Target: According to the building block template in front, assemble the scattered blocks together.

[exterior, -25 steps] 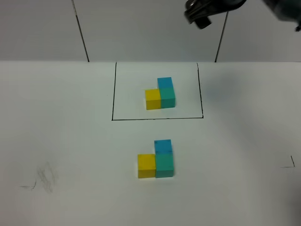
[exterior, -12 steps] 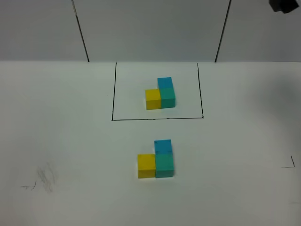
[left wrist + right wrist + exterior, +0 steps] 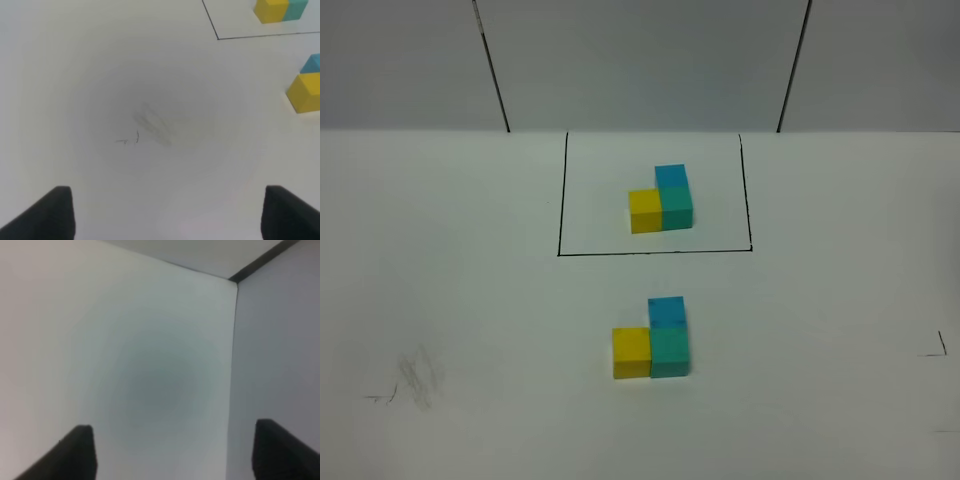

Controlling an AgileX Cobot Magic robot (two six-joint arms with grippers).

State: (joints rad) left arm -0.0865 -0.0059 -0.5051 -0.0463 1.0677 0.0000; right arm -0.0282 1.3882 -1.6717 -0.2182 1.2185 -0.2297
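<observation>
Overhead view of a white table (image 3: 470, 300), read from left to right. At about 8 o'clock from the table's middle lie faint grey scuff marks (image 3: 417, 378). At 12 o'clock, inside a thin black drawn rectangle (image 3: 655, 253), stands the building block template (image 3: 661, 200): a yellow cube touching a teal cube, with a blue cube behind the teal one. At 6 o'clock from the rectangle, outside its line, are the scattered blocks, joined in the same form: the yellow cube (image 3: 631, 352) touches the teal cube (image 3: 670, 352) at its 3 o'clock side, and the blue cube (image 3: 666, 311) rests behind the teal one. A small black corner mark (image 3: 935, 347) lies at 3 o'clock near the table's edge. Neither arm appears in the overhead view. In the left wrist view the left gripper (image 3: 167, 215) hangs above bare table and the scuffs, its two dark fingertips wide apart with nothing between them. In the right wrist view the right gripper (image 3: 175, 452) faces a plain white surface and a dark seam (image 3: 260, 261), fingertips likewise apart and empty.
</observation>
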